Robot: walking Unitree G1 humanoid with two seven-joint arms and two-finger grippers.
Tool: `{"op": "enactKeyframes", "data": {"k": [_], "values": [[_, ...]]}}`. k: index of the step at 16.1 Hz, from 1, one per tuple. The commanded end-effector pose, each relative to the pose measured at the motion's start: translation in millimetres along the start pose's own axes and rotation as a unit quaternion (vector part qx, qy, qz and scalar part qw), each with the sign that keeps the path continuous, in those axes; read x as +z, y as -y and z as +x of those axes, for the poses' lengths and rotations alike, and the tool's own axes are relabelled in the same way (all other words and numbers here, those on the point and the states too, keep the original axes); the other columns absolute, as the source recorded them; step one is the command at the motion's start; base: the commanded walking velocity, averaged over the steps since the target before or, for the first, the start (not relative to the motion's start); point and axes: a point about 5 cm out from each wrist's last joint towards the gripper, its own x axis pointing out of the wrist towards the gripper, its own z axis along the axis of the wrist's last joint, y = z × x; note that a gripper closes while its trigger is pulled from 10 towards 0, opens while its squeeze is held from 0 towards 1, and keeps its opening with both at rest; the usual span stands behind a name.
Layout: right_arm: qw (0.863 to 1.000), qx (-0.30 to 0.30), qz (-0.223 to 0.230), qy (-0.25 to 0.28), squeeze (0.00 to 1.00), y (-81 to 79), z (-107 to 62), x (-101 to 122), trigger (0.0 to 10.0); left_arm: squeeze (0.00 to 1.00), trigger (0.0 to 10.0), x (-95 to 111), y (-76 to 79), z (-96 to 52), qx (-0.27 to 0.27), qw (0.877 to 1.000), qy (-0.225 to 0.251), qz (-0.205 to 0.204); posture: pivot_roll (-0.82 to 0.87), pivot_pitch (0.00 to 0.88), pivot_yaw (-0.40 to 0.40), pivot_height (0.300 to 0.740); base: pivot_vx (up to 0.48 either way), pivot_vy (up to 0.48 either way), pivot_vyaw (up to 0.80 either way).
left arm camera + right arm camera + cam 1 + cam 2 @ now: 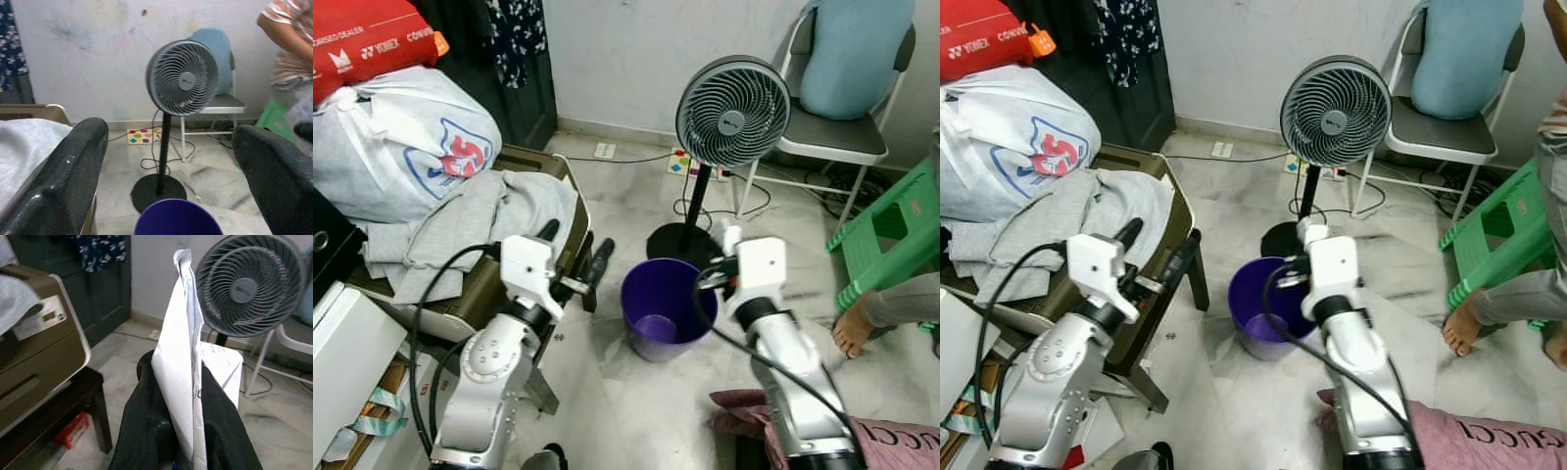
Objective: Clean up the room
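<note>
A purple bin stands on the marble floor in front of me, with nothing lying inside it. My right gripper hangs over the bin's right rim, shut on a folded white paper that sticks up between its black fingers. My left gripper is open to the left of the bin, beside a brown stand. In the left wrist view its two fingers stand wide apart with nothing between them, and the bin lies below.
A grey pedestal fan stands just behind the bin, its cable on the floor. Grey clothes and bags pile on the brown stand at left. A chair, a green stool, a person's foot and a pink cloth are at right.
</note>
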Motion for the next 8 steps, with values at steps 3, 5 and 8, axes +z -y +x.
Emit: {"op": "enactKeyframes", "data": {"k": [3,5,8], "values": [[0.999,-0.027,0.023,-0.026,0.0,6.7,-7.1,-3.3,10.0,0.0,10.0,1.8,-5.5,-4.0,-0.007,1.0,-0.004,0.013,-0.04,0.133,-0.043,0.74,0.0,0.0,-0.8],[0.999,-0.02,0.018,-0.028,0.0,3.0,-7.8,-4.0,10.0,0.0,10.0,3.0,-6.4,-3.0,-0.003,1.0,-0.001,0.013,-0.04,0.132,-0.042,0.74,0.0,0.0,-0.8],[0.999,-0.017,0.022,-0.031,0.0,1.6,-5.1,-2.3,10.0,0.0,10.0,2.1,-1.2,-2.9,-0.007,1.0,0.002,0.008,-0.04,0.125,-0.047,0.74,0.0,0.0,-0.8]]}}
